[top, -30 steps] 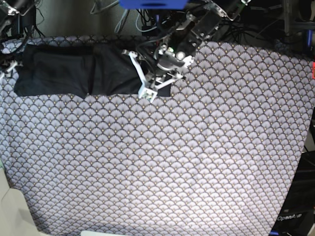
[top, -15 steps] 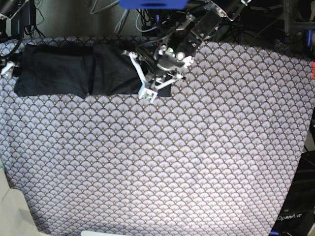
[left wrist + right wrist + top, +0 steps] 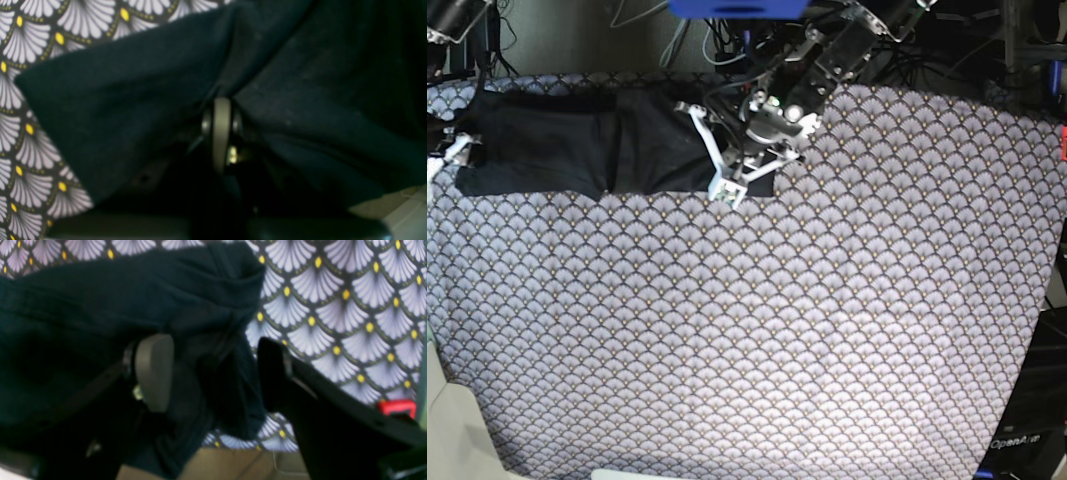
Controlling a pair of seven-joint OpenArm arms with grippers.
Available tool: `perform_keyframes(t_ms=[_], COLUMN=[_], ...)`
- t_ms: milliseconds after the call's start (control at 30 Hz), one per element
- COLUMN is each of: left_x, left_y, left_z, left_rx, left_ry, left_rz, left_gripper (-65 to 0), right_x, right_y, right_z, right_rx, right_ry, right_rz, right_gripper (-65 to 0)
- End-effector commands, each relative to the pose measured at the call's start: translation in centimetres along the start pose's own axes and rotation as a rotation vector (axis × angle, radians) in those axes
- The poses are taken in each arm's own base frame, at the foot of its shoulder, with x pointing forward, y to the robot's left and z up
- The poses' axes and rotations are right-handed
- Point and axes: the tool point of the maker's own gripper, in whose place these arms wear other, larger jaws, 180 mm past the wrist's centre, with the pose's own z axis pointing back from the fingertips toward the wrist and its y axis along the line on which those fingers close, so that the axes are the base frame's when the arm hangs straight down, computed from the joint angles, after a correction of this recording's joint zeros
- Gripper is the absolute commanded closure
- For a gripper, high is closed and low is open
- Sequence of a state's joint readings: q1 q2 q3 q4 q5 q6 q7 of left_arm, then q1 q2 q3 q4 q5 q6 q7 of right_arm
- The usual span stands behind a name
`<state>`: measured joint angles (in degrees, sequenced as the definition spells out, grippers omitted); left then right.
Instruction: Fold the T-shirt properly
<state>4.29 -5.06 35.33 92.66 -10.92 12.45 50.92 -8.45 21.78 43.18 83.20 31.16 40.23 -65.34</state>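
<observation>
The black T-shirt lies folded into a long band at the far left of the bench, on the scallop-patterned cloth. The left hand is closed, pinching the shirt's right end. The right hand stands wide open around its left end.

The right gripper has moved down toward the T-shirt at the table's far left edge, its jaws now spread.
</observation>
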Motion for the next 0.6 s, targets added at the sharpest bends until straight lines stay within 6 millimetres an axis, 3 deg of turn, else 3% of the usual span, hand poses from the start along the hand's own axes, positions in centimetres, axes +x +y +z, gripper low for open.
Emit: perform_keyframes(t_ms=[0,200,567], left_x=[0.7,0.7,0.1], left_y=[-0.1,-0.1,-0.3], left_z=[0.3,0.4,0.4], left_rx=[-0.002,-0.002,-0.004], left_ry=[-0.022,-0.017,-0.007], left_rz=[0.006,0.006,0.010], left_gripper=[0.0,0.0,0.0], right_x=[1.0,-0.3,-0.7], right_y=[-0.7,-1.2,-1.0], right_z=[0.6,-0.7,-0.9], right_rx=[-0.014,0.011,0.016], right_ry=[-0.029,-0.025,-0.025], right_rz=[0.006,-0.059,-0.067], right_gripper=[-41.1,-41.1,-41.0])
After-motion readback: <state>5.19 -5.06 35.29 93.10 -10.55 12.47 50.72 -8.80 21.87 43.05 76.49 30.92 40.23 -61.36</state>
